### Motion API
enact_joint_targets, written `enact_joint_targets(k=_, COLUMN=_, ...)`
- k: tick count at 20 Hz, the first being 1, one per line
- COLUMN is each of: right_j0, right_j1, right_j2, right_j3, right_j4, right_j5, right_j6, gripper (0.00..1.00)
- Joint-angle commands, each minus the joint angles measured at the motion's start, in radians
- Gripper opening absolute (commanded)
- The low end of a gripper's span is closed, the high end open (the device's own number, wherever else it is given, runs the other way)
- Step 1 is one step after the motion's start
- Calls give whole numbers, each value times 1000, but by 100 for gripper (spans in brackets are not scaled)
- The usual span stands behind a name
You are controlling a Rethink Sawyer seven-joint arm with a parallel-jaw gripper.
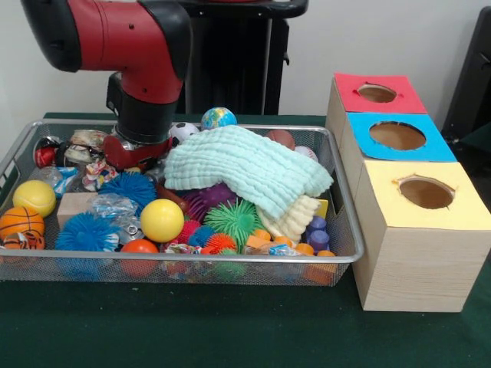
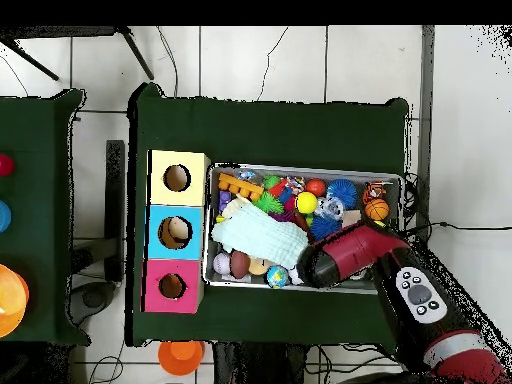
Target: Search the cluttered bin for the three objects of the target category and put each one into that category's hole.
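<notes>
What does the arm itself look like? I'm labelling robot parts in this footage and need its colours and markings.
The arm is glossy red with rounded black joint sections. Its wrist ends in a black cylindrical block above a red part. In the overhead view the arm carries a white panel with dark round buttons, then a pale band and more red. The gripper's fingers don't show.

Robot lab (tiled floor, cables).
</notes>
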Motion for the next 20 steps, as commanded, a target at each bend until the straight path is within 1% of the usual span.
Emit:
enact_joint_targets(k=1, right_j0=35, right_j1=88, right_j2=-87, right_j3=-107, right_j4=-69, right_j5=147, right_j6=-179, gripper=100)
enact_joint_targets(k=5, right_j0=65, right_j1=92, right_j2=-113, right_j3=-122, right_j4=-68, right_j5=188, right_j6=-194, gripper=100)
enact_joint_targets(k=6, right_j0=73, right_j1=93, right_j2=-122, right_j3=-126, right_j4=-65, right_j5=188, right_j6=-197, gripper=0)
enact_joint_targets(k=16, right_j0=117, right_j1=93, right_j2=-159, right_j3=-142, right_j4=-76, right_j5=188, right_j6=-185, gripper=0)
enact_joint_targets(k=18, right_j0=120, right_j1=89, right_j2=-169, right_j3=-137, right_j4=-72, right_j5=182, right_j6=-183, gripper=0)
enact_joint_targets(k=20, right_j0=115, right_j1=82, right_j2=-171, right_j3=-128, right_j4=-62, right_j5=153, right_j6=-165, gripper=0)
